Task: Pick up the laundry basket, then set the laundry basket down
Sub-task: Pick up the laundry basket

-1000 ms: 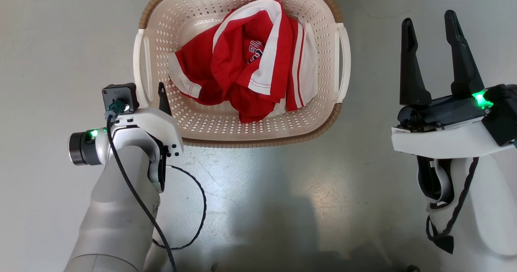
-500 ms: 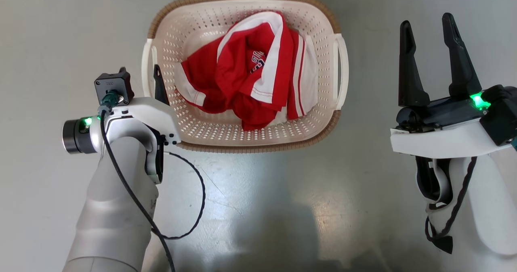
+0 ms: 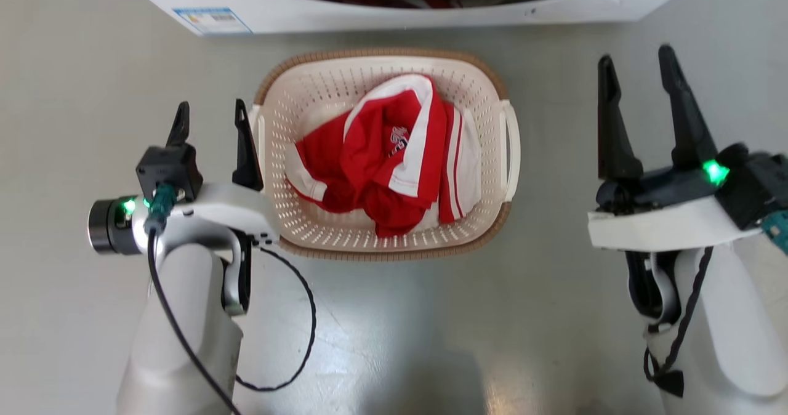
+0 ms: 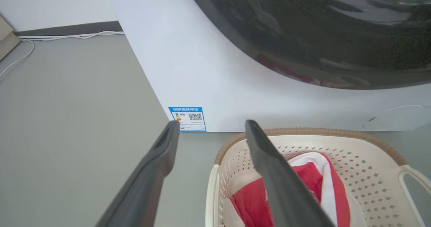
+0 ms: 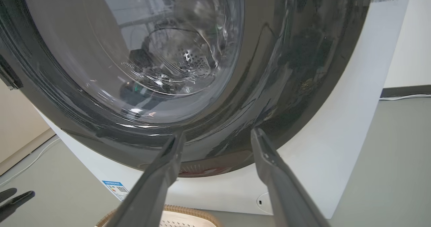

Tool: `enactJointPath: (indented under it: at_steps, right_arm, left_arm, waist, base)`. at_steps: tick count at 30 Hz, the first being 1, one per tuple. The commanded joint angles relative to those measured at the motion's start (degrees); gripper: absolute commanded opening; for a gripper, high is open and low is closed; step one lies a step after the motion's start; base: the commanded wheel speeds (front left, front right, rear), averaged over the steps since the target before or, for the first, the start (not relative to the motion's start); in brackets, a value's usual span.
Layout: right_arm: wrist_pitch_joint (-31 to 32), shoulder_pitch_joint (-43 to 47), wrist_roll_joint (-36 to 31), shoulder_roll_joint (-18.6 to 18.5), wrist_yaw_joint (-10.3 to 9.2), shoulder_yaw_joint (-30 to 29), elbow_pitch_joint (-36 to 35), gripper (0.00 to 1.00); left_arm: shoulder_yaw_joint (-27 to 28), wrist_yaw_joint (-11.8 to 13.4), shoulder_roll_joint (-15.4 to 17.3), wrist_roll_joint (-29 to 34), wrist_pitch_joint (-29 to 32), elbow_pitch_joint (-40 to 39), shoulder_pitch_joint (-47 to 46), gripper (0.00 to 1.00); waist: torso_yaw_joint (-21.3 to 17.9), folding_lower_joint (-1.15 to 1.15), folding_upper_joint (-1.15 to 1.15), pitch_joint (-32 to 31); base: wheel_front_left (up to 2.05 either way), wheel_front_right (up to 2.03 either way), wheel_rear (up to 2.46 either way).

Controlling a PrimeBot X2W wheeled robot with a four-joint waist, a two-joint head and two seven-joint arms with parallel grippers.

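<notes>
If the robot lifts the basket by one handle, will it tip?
Probably: the laundry basket has a handle on each side, so one-sided lifting likely tilts it. Its thin perforated plastic looks light yet fairly stiff. The crumpled red-and-white shirt would likely slide.

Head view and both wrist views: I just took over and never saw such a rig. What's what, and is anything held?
The head view looks down from the robot's head at the grey floor. The two dark forks are its grippers on pale arms: left gripper at the left, right gripper at upper right. Between them the laundry basket stands on the floor, a red and white garment inside, before a white washing machine. Each wrist view looks along one gripper's own fingers: the left sees the basket and the machine's base, the right sees the machine's round glass door. Both grippers are open and hold nothing. The left one's inner finger is well above the basket's left handle, not touching it. The right one stands clear of the basket.
</notes>
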Motion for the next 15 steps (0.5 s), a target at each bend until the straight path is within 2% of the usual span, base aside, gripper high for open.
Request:
enactJointPath:
  at_steps: [1,8,15]
  right_arm:
    - [-0.4,2.3,0.2,0.4,0.4,1.2,-0.9,1.0]
    - [-0.4,6.1,1.1,0.4,0.4,1.1,0.2,1.0]
    - [-0.4,10.4,2.0,0.4,0.4,1.4,0.6,1.0]
  left_arm:
    - [1.2,0.7,1.3,0.6,-0.3,-2.5,2.5,1.0]
    - [-0.3,2.6,1.2,-0.5,-0.3,-14.9,11.6,1.0]
    - [-2.0,3.4,1.2,-0.1,-0.3,-20.5,19.0,1.0]
  waist:
    - [0.1,0.0,0.0,-1.6]
    - [-0.1,0.0,0.0,-8.0]
    - [-0.5,0.0,0.0,-14.0]
  base:
    - [0.0,0.0,0.0]
    - [0.0,0.0,0.0]
    - [0.0,0.0,0.0]
